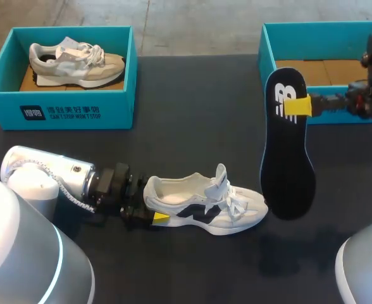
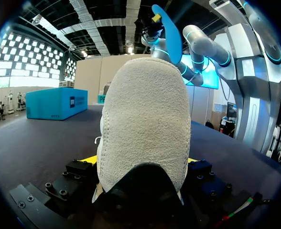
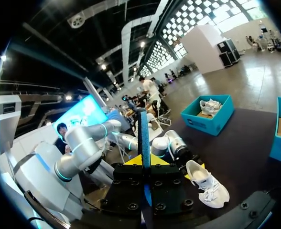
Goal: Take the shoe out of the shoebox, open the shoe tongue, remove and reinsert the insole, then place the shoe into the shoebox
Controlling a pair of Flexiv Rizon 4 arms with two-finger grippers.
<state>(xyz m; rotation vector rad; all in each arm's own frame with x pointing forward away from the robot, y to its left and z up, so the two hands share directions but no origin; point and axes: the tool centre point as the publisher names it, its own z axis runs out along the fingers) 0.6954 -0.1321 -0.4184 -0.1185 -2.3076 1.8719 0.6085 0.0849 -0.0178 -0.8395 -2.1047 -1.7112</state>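
Your left fingers (image 1: 161,217): clamped on the heel of the white shoe (image 1: 205,212), resting on the dark surface (image 1: 192,114). Your right fingers (image 1: 298,106): pinching the black insole (image 1: 288,164), held aloft beside the open shoebox (image 1: 266,50).

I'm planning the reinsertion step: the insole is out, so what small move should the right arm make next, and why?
Probably lower the insole, free end first, toward the opening of the white shoe. The right gripper holds it in the air beside the shoe, while the left gripper grips the heel on the table.
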